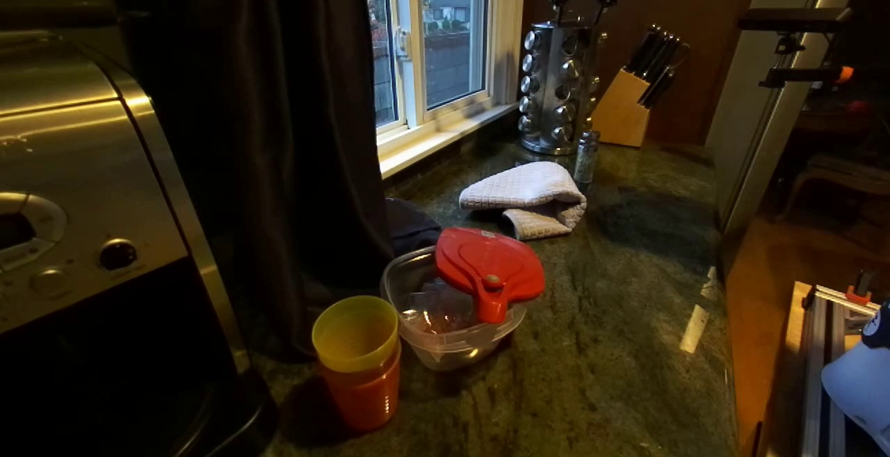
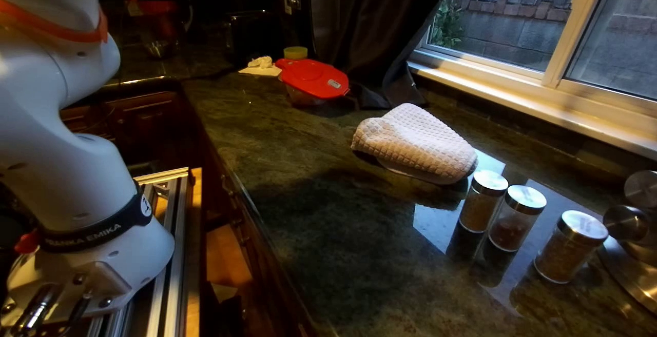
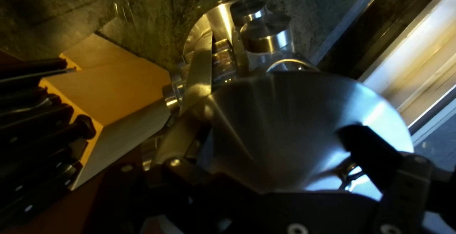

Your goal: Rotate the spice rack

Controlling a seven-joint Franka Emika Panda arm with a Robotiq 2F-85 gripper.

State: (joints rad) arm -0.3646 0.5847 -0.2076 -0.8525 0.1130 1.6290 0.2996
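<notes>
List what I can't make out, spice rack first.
Spice rack: mostly cut off by right edge, in an exterior view.
Whether the gripper touches it: too small, in an exterior view.
Knife handles: cut off by left edge, wrist view.
Tub: partly hidden by red lid, in an exterior view.

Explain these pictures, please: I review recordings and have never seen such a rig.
You are looking at a white robot arm. Two pictures come from cameras outside it; the third, from a camera on its wrist, looks past the two-fingered gripper onto the metal spice rack. The gripper is open and seems to hold nothing. The counter also bears a knife block, a pale cloth, small lidded jars, stacked cups, and a red lid on a clear tub.
</notes>
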